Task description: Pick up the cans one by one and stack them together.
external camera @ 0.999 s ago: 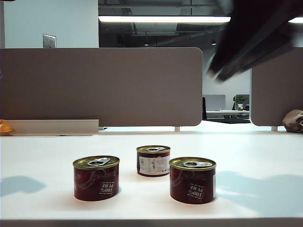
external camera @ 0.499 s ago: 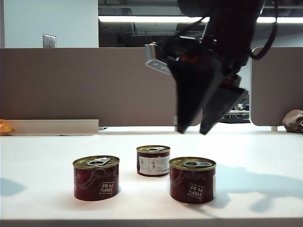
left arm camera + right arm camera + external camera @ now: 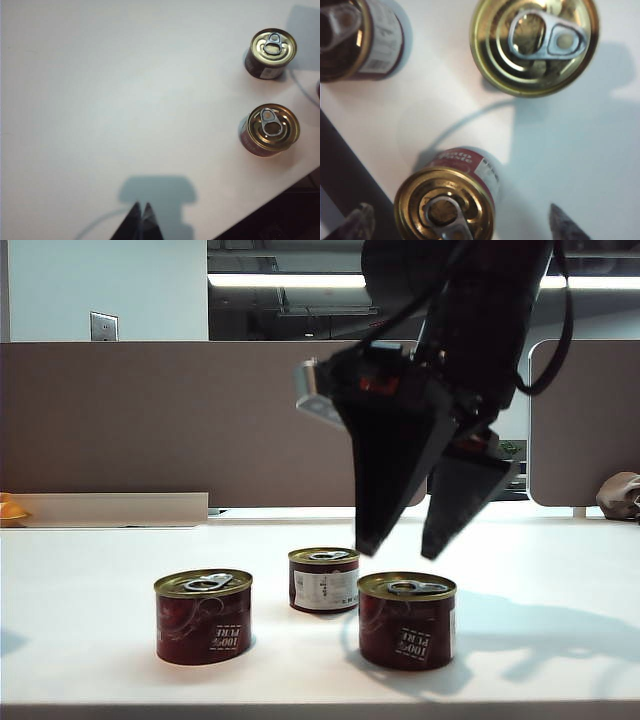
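Since the earlier frames the right gripper [image 3: 400,543] has swung down from the upper right and now hangs just above the right can [image 3: 407,621], its two dark fingers spread wide, one tip over the gap beside the middle can [image 3: 324,580] and the other over the right can's far side, neither touching a tin. Farthest left of that gripper, well clear of it, stands the left can [image 3: 203,617] on the white table [image 3: 90,580], gold pull-tab lid up. Nearer, just behind and left of the fingertips, the middle can shows its larger white label. All three cans stand apart, upright and unstacked. From the right wrist the spread fingertips [image 3: 562,225] straddle a red-labelled can [image 3: 445,205] directly beneath. The left gripper [image 3: 140,220] is pressed together, holding nothing, over bare table with two cans [image 3: 270,130] well off to its side.
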